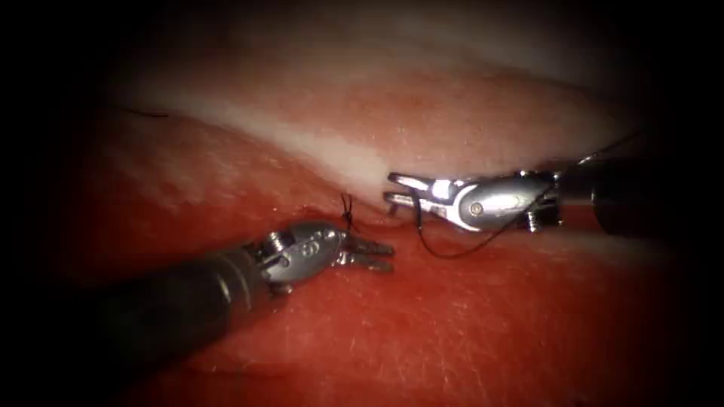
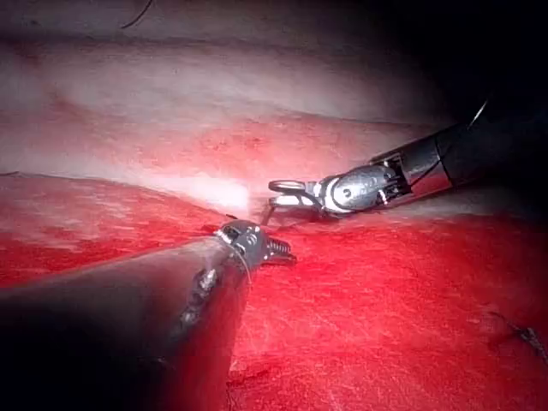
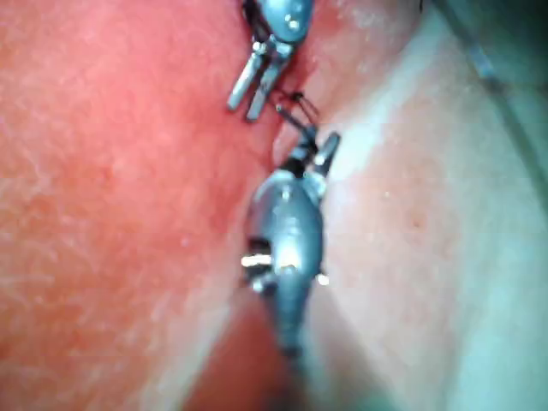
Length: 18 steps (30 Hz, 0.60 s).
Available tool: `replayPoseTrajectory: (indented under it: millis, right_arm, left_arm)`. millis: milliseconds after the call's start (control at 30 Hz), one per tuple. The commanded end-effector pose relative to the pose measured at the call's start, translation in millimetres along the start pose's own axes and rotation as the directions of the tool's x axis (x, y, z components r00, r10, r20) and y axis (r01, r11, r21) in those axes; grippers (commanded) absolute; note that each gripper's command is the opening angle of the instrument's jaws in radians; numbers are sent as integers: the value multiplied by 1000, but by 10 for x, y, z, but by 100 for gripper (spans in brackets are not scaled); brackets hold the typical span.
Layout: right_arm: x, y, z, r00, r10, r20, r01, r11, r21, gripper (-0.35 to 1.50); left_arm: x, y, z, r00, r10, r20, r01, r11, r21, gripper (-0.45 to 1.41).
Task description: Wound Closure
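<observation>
The tissue (image 1: 467, 339) is red in front and pale behind, and the cut (image 1: 317, 197) runs between the two tools. A small dark knot (image 1: 348, 212) with short ends sits on the cut; I see the same knot (image 3: 295, 103) in the right wrist view. My left tool (image 1: 385, 256) lies just in front of the knot, jaws slightly parted, holding nothing. My right tool (image 1: 391, 190) reaches in from the right with its jaws apart. A black thread (image 1: 452, 255) loops from beside its lower jaw down over the tissue and back up to its wrist.
A stray piece of thread (image 1: 147, 113) lies on the pale tissue at the far left. Another short thread end (image 2: 524, 334) rests on the red tissue in the left wrist view. The left shaft (image 1: 173, 301) crosses the lower left.
</observation>
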Motion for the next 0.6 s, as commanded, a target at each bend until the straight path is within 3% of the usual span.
replayPoseTrajectory:
  millis: [33, 367, 600]
  right_arm:
    - [-3, 2, 12, 1000, 13, -5, -13, 1000, 8, -35]
    - [-5, 8, 31, 997, 74, -5, -74, 996, 57, -35]
    - [4, 31, 32, 994, 105, -12, -104, 991, 83, -35]
  left_arm:
    - [-3, -5, 8, 1000, -5, 0, 5, 1000, 0, -15]
    - [-19, -18, 12, 1000, -23, 1, 23, 1000, 0, -15]
    - [-35, -28, 17, 999, -42, 21, 42, 999, 0, -15]
